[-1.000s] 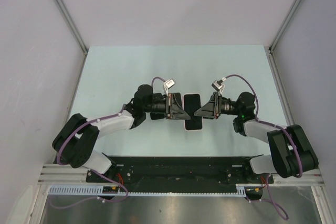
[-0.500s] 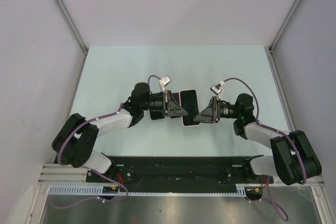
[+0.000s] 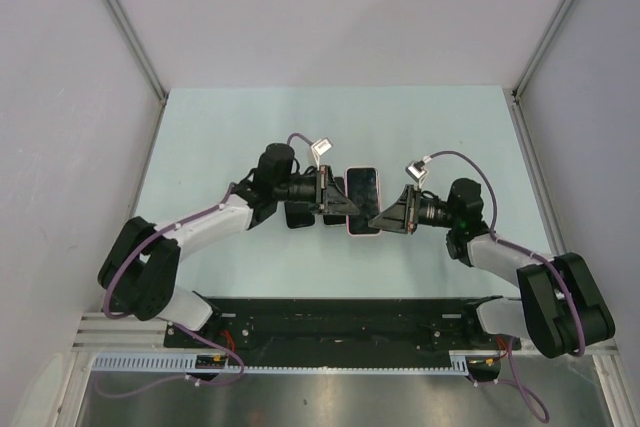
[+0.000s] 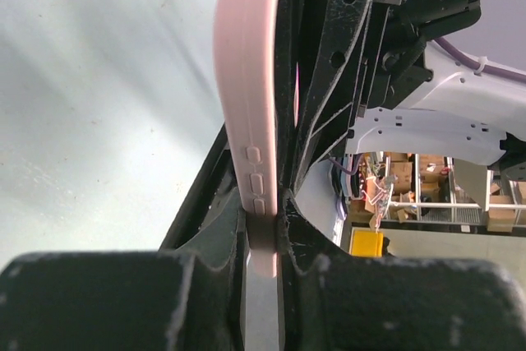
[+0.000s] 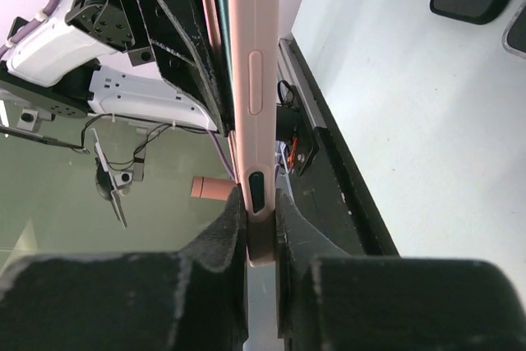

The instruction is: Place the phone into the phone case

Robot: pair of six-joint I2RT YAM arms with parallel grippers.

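Both pinches hold: my left claw (image 4: 263,228) nips one long edge of the pink phone case (image 4: 243,80), my right claw (image 5: 260,232) the other. It's just slid farther up the counter (image 3: 240,127), slightly swung. The phone (image 3: 364,197) looks seated, though I can't be sure.

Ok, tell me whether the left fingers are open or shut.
Shut on the pink case: left wrist view shows both fingers pressing its edge.

no readable text, label, brand or number shows anywhere here, not on any surface in any of the views
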